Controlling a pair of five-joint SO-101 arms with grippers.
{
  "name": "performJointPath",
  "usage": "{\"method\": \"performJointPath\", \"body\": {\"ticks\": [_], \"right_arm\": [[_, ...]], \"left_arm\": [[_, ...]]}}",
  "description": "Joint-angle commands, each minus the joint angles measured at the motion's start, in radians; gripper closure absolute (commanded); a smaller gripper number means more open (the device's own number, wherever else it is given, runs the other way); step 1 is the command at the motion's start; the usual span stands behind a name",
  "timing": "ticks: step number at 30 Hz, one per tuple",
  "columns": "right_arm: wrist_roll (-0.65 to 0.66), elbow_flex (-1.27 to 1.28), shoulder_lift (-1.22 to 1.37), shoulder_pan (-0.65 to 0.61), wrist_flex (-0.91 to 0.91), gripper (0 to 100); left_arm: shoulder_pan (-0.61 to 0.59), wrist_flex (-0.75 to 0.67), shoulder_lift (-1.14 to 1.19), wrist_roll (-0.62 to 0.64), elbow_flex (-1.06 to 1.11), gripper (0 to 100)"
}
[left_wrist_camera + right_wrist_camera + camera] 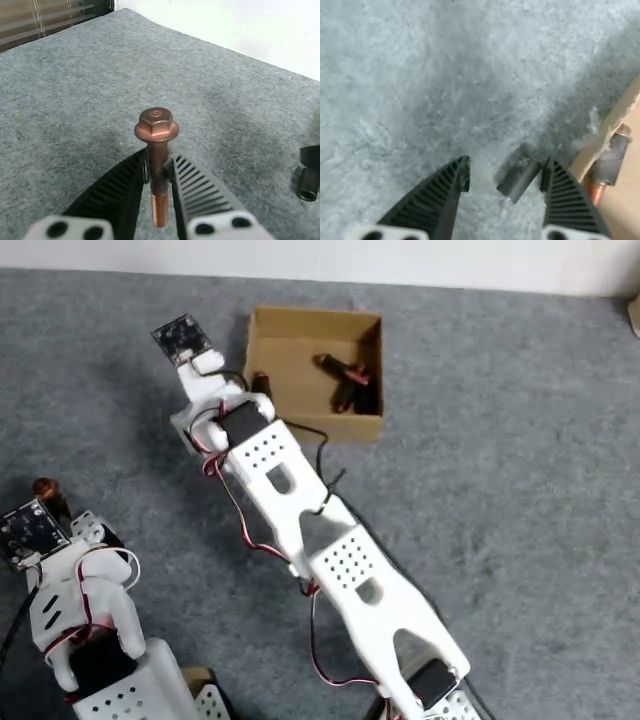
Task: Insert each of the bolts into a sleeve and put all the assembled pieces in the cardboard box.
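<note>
While the copper-coloured hex-flange metal bolt (156, 127) is clamped by its shank in your left claw (159, 163), its head projects beyond the fingertips and its plain end runs back between the fingers, over the grey felt worktop (75, 100). Its mate, the short dark metal tube sleeve (519, 178), lies on its side on the worktop between the spread fingers of your right claw (507, 167). It sits close against one finger and apart from the other; whether it touches, I cannot confirm. Just beside it stands a wall of the open brown cardboard box (345, 427), which holds dark assembled bolt-and-sleeve pieces (345, 380), at least two by my reading. In the high view the two claws are well apart across the worktop.

Assessment: the step in hand is securing the sleeve. Centre your right claw over the tube before closing. Grip it across its middle so both bore ends are left free, and keep the fingers off the box wall. Lift it level, then bring bolt tip and bore onto one line before pushing. A skewed approach will likely jam the bolt or twist it in its grip.
</note>
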Motion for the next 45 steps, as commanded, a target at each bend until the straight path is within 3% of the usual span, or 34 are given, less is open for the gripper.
{"method": "performJointPath", "body": {"ticks": [1,11,14,17,20,27,32,36,40,45], "right_arm": [[-0.021,-0.002,-0.013,0.013,-0.024,77.9],[-0.017,-0.004,-0.013,0.005,0.071,77.9],[-0.011,-0.045,-0.041,0.022,0.179,77.9],[0.058,-0.26,-0.151,0.036,0.323,77.9],[0.13,-0.22,-0.303,0.039,0.409,77.9],[0.137,-0.179,-0.639,0.107,0.513,77.9],[0.074,-0.045,-0.872,0.176,0.513,77.9],[0.075,0.166,-1.107,0.213,0.512,77.9],[0.077,0.424,-1.376,0.274,0.51,77.9],[0.077,0.826,-1.722,0.335,0.507,77.9]], "left_arm": [[0.018,-0.029,-0.015,0.003,-0.008,99],[0.022,-0.029,-0.015,0.003,-0.008,99],[0.024,-0.031,-0.015,0.003,-0.004,99],[0.024,-0.034,-0.015,0.003,0.008,99],[0.031,-0.034,-0.015,0.003,0.007,99],[0.245,-0.029,-0.015,-0.15,0.005,99],[0.269,-0.028,-0.015,-0.163,0.044,99],[0.242,-0.029,-0.015,-0.272,0.156,99],[0.17,0.017,-0.013,-0.385,0.193,99],[0.127,0.038,-0.008,-0.39,0.193,99]]}}
